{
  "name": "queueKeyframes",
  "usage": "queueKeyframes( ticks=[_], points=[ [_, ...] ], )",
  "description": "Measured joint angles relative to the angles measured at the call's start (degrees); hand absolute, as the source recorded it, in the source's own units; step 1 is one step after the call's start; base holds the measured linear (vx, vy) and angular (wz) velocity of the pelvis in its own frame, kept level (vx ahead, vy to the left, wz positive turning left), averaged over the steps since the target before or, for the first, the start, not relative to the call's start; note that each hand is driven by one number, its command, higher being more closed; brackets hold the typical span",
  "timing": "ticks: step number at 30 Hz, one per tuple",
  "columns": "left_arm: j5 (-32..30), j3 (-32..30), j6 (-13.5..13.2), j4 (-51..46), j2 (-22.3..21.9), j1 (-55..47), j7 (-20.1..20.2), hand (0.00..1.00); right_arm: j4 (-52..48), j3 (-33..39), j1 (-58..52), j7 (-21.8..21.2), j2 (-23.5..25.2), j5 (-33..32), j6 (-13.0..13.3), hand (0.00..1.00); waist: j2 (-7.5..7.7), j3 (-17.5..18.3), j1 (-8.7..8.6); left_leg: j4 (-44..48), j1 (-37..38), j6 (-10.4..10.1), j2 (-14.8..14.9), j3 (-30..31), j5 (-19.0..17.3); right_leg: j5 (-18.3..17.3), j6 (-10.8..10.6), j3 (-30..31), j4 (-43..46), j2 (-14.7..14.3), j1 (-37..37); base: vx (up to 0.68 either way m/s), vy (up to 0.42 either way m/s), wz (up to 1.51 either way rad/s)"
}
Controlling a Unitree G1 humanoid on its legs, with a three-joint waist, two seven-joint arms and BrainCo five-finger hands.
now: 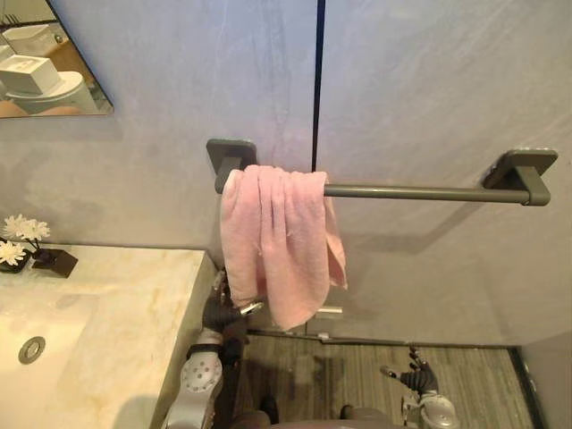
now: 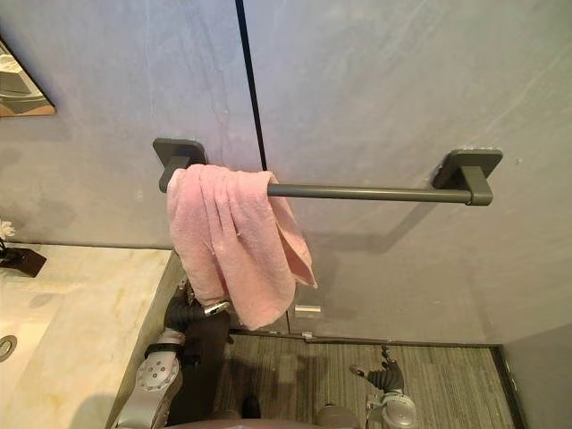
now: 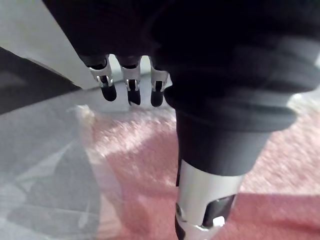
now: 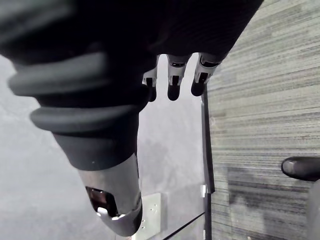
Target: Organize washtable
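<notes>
A pink towel [image 1: 277, 237] hangs bunched over the left end of a grey towel bar [image 1: 420, 191] on the wall. Its lower corner drops below the countertop's level. My left hand [image 1: 225, 315] is raised just under the towel's lower left edge, beside the counter's right side. In the left wrist view its fingers [image 3: 131, 82] are straight, with the pink towel [image 3: 130, 165] close past them and nothing gripped. My right hand [image 1: 418, 377] hangs low over the floor at the lower right, fingers [image 4: 172, 75] spread and empty.
The marble washtable [image 1: 116, 313] with a sink drain [image 1: 31, 349] fills the lower left. White flowers in a dark block [image 1: 22, 239] stand at its back. A mirror [image 1: 45, 63] hangs at the upper left. Grey striped floor [image 1: 483, 384] lies below the bar.
</notes>
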State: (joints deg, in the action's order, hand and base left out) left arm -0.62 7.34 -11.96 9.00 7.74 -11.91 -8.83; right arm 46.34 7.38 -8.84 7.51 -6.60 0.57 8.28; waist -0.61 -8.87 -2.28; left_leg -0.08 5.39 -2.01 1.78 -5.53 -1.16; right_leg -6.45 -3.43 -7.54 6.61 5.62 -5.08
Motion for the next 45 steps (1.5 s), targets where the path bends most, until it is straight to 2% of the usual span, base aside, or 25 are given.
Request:
queueKeyframes(
  ticks=[1,2,6,10,13,18,23,26,37,41,45],
  points=[
    [-0.2,0.5,0.0,0.0,0.2,0.4,0.0,0.0,0.0,-0.9,0.0,-0.1,-0.2,0.0,0.0,0.0,0.04,0.0,-0.13,-0.1,0.4,0.0,0.1,-0.2,0.0,0.2,0.1,0.2,-0.3,-0.1,-0.3,-0.06,-0.003,-0.1],
    [-0.3,1.6,0.0,0.0,0.8,1.4,0.0,1.0,0.0,-1.6,0.0,-0.1,-0.3,0.0,0.0,0.0,0.08,0.2,-0.15,-0.1,0.6,0.0,0.2,-0.4,0.0,0.7,0.1,0.5,-1.1,-0.3,-0.8,-0.04,-0.004,-0.12],
    [-1.9,2.4,0.0,0.7,1.0,3.4,-0.2,1.0,0.0,-1.7,0.5,-0.1,-0.5,0.2,0.0,0.0,-0.12,0.4,-0.46,-0.8,0.8,0.0,0.2,-1.2,0.5,2.0,0.0,1.4,-2.4,-0.5,-0.7,-0.06,-0.002,-0.13],
    [-4.0,3.2,0.0,2.8,2.1,5.7,-1.5,1.0,-2.1,-2.5,0.6,0.0,-0.8,0.2,0.0,0.0,-0.04,0.8,-1.57,-2.1,1.2,0.1,0.2,-1.8,1.5,3.1,-0.2,2.2,-3.8,-0.7,-0.7,-0.05,-0.002,-0.11],
    [-5.1,3.2,0.0,2.8,2.6,6.0,-2.6,1.0,-8.9,-4.0,0.4,0.0,-1.2,0.1,0.1,0.0,-0.03,0.9,-2.19,-2.6,1.5,0.1,0.2,-2.9,1.5,4.2,-0.2,3.3,-5.0,-0.8,-0.6,-0.04,0.002,-0.22],
    [-5.7,3.2,0.0,2.8,2.9,6.4,-2.8,1.0,-20.7,-4.5,0.3,0.0,-1.6,-0.1,0.8,0.0,0.32,1.1,-2.13,-3.1,1.5,0.1,0.1,-3.4,1.5,4.7,-0.5,4.3,-6.0,-0.8,-0.5,-0.02,0.002,-0.08],
    [-5.7,3.2,0.0,2.5,3.2,6.4,-3.8,1.0,-31.4,-8.8,0.7,-0.8,-2.1,-0.9,2.8,0.0,0.87,1.8,-1.8,-3.1,1.5,0.1,0.2,-3.3,1.5,4.9,-0.4,4.4,-6.7,-1.0,-0.7,0.01,-0.003,-0.01],
    [-5.7,3.4,-0.1,1.9,3.1,6.3,-3.8,1.0,-34.2,-10.8,1.4,-2.3,-2.8,-2.3,3.9,0.0,0.91,1.8,-1.58,-3.1,1.5,0.1,0.2,-3.2,1.5,4.9,-0.4,4.6,-6.7,-0.9,-0.7,0.0,0.0,0.0],
    [-5.5,6.2,-0.9,0.3,1.8,6.3,-3.8,1.0,-36.7,-19.7,4.8,-2.7,-4.2,-3.4,4.3,0.0,1.02,1.9,-1.2,-3.0,1.3,0.3,0.3,-2.4,1.6,4.9,-0.4,4.3,-6.3,-0.9,-0.9,-0.03,-0.016,0.02],
    [-5.0,7.4,-0.9,0.3,0.4,6.3,-4.0,1.0,-36.6,-22.6,6.9,-2.7,-3.7,-3.5,4.3,0.0,1.08,2.1,-0.08,-3.0,1.0,0.5,0.2,-1.6,1.9,4.9,-0.4,3.5,-6.2,-0.7,-1.1,-0.02,-0.018,0.09],
    [-4.7,8.6,-0.9,0.4,0.3,6.3,-4.1,1.0,-36.1,-25.8,8.9,-2.7,-3.3,-4.5,4.5,0.0,1.12,2.1,0.05,-3.2,0.4,0.5,0.2,-0.6,2.4,4.8,-0.4,2.6,-6.2,-0.6,-1.0,-0.03,-0.026,0.14]
  ],
)
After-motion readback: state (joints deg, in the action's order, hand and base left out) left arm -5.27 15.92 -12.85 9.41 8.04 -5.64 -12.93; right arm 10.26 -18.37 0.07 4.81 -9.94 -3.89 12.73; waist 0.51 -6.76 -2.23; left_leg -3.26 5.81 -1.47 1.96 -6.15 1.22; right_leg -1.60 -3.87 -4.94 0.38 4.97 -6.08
